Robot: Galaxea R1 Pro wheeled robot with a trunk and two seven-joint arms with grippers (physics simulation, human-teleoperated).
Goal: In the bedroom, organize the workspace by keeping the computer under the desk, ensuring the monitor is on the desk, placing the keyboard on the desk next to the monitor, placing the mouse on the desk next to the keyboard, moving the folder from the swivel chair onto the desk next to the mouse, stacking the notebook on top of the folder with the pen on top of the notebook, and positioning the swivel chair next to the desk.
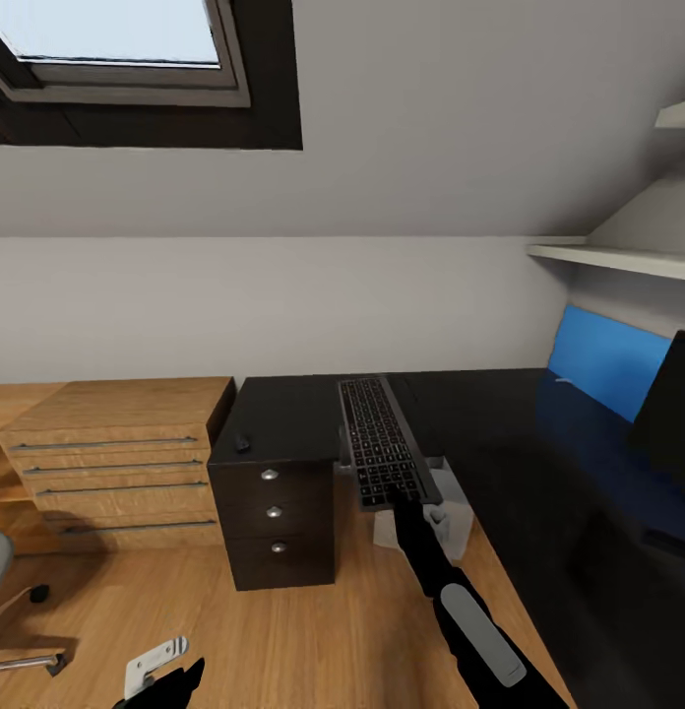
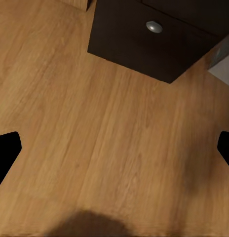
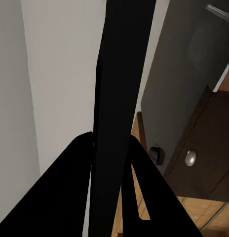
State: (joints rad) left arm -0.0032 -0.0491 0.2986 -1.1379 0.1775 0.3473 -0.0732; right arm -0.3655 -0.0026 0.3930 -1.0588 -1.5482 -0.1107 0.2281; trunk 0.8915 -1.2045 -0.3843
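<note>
A black keyboard (image 1: 380, 442) hangs in the air over the left end of the black desk (image 1: 539, 473), with my right gripper (image 1: 407, 503) shut on its near edge. In the right wrist view the keyboard (image 3: 122, 74) shows edge-on between the two fingers (image 3: 70, 177). A black monitor (image 1: 674, 404) stands at the desk's far right. A small dark mouse (image 1: 242, 442) lies on the dark drawer cabinet (image 1: 274, 512). A pale computer case (image 1: 451, 519) sits on the floor below the keyboard. Part of the swivel chair (image 1: 8, 591) shows at the left edge. My left gripper (image 1: 168, 685) is open, low over the floor.
A wooden chest of drawers (image 1: 116, 463) stands left of the dark cabinet. A blue panel (image 1: 608, 359) leans on the wall behind the desk, with white shelves (image 1: 618, 258) above it. The left wrist view looks down on wooden floor (image 2: 109, 138) and the cabinet's lowest drawer knob (image 2: 154, 26).
</note>
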